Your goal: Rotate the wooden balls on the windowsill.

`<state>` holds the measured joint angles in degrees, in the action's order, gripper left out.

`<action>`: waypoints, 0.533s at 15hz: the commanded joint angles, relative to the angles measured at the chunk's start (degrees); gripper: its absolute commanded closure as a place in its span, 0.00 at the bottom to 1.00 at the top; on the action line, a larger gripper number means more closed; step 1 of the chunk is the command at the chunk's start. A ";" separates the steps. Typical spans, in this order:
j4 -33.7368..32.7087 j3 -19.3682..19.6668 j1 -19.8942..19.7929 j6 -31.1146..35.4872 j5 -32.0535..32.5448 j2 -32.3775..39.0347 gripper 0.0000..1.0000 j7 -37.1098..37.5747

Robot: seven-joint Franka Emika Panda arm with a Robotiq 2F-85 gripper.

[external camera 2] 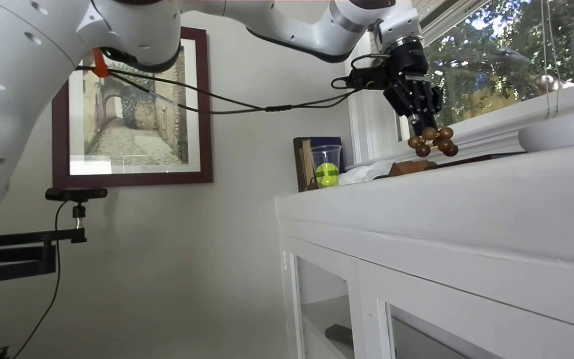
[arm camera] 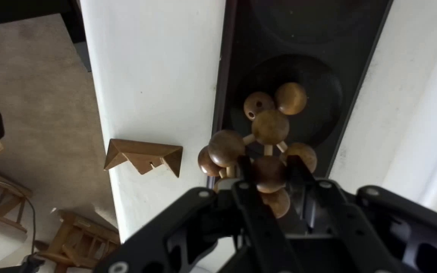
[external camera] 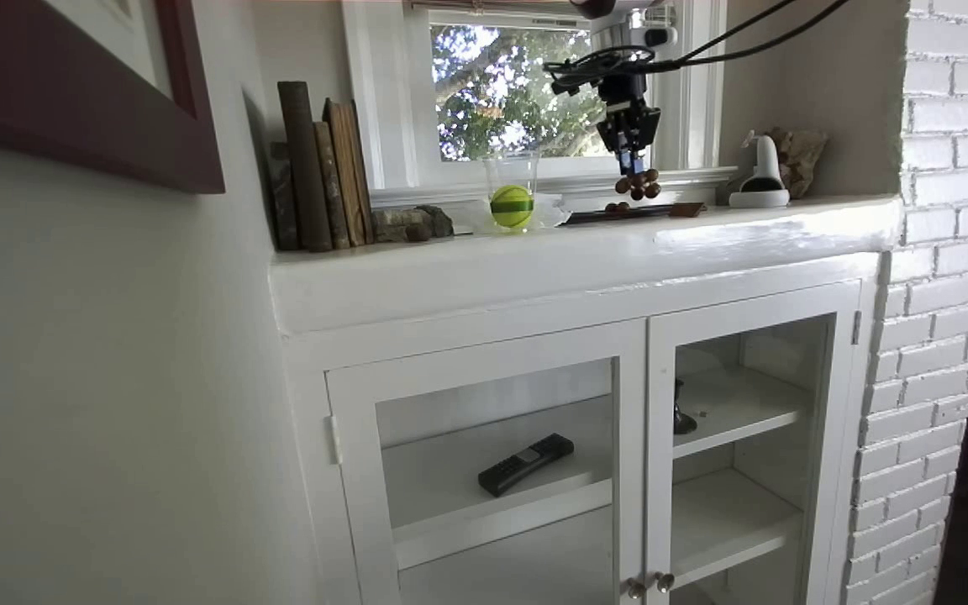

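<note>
Wrist view gives me the best look at the hold: the gripper [arm camera: 269,168] has its two fingers closed against opposite sides of one ball, and the rest of the wooden balls [arm camera: 270,126], pegged together in a cluster, hang from that one. Both exterior views show the cluster just over the dark tray [arm camera: 349,60] on the white windowsill counter [arm camera: 157,57], and as far as I can make out it touches neither. So I'd count the grasp and the lift as done. Two loose balls [arm camera: 291,98] lie on the tray below, outside the gripper's hold.

The turning itself I can't vouch for. Nothing I can see gives a starting angle, so the rotation could be barely begun, halfway or finished. My guess is that some turning of the gripper is left, and certainly the setting down, since the cluster isn't resting on anything. I'd watch that last part: come down on those two loose balls and the cluster would probably sit crooked, or send one rolling.
</note>
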<state>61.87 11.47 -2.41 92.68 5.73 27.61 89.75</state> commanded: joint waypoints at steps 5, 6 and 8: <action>-11.35 0.45 0.06 -6.05 -0.32 7.29 0.93 6.68; -12.07 0.45 0.06 -6.52 -0.34 7.73 0.93 7.28; -13.41 0.42 0.09 -7.16 -0.21 8.67 0.93 7.98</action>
<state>53.97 11.51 -2.23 88.22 5.73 33.23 95.53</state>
